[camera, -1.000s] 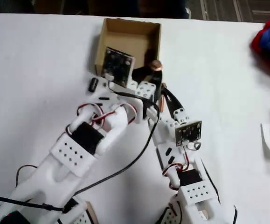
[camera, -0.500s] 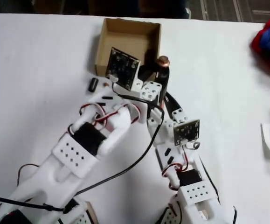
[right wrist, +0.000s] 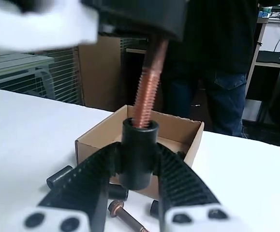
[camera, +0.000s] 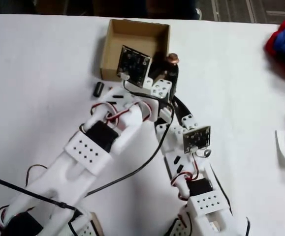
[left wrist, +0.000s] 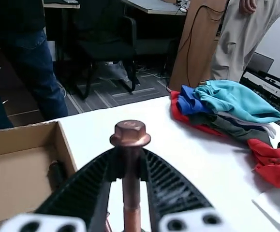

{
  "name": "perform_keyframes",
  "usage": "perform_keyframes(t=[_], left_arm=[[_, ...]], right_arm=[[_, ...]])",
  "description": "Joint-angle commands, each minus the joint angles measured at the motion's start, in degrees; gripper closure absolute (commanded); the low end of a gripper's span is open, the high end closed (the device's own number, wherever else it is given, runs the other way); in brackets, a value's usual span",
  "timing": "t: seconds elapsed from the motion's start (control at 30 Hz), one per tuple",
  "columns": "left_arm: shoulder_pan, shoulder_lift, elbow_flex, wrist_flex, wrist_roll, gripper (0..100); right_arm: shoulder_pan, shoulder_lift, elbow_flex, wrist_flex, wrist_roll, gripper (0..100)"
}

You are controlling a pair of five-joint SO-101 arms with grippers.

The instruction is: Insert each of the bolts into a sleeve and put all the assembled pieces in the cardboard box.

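Left hand (left wrist: 129,159) is clenched on the copper bolt (left wrist: 130,136) just under its head and holds it upright, thread downward. Below it, the right hand (right wrist: 139,162) grips a black sleeve (right wrist: 140,140) upright, and the bolt's threaded end meets the sleeve's top opening. Both are just beside the cardboard box (right wrist: 94,142), which stands near the far edge of the worktop (camera: 44,59). Three loose sleeves (camera: 98,89) and one loose bolt (right wrist: 125,215) lie near the box.

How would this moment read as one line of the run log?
left gripper: shut on bolt | right gripper: shut on sleeve | bolt tip at sleeve mouth | near cardboard box, not yet boxed
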Motion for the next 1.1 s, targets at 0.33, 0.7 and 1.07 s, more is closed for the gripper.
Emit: perform_keyframes(t=[0.33, 0.7, 1.07], left_arm=[[-0.79, 0.18, -1.36, -0.97, -0.18, 97], [-0.79, -0.26, 4.09, -0.97, -0.18, 97], [-0.79, -5.54, 4.18, 14.33, -0.26, 97]], right_arm=[[0.57, -0.13, 0.35, -0.13, 0.26, 97.8], [0.57, -0.13, 0.35, -0.13, 0.26, 97.8], [0.66, -0.13, 0.35, -0.13, 0.26, 97.8]])
